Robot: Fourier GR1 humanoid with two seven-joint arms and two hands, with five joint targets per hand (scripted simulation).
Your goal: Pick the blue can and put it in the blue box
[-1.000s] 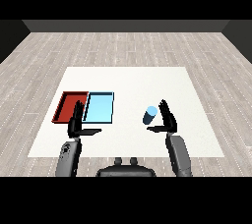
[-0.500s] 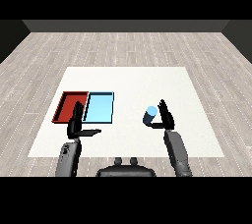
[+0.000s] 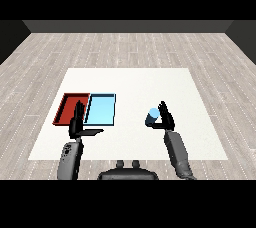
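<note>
Our right hand (image 3: 166, 118) is at the can (image 3: 152, 117), fingers seemingly curling round it but not clearly closed. Left hand (image 3: 76, 123) fingers relaxed. Grasp step; next: close, lift, carry left to blue tray (image 3: 101, 109).

Right hand (image 3: 166, 118) touching blue can (image 3: 152, 117), blue tray (image 3: 101, 109) apart

Evenly and brightly lit, as if from above. White table (image 3: 130, 84) bright, without glare. Soft, faint shadows only: little under the can (image 3: 152, 117). Floor (image 3: 125, 47) paler toward the middle, dim at the far edge. No visible bending at the edges.
</note>
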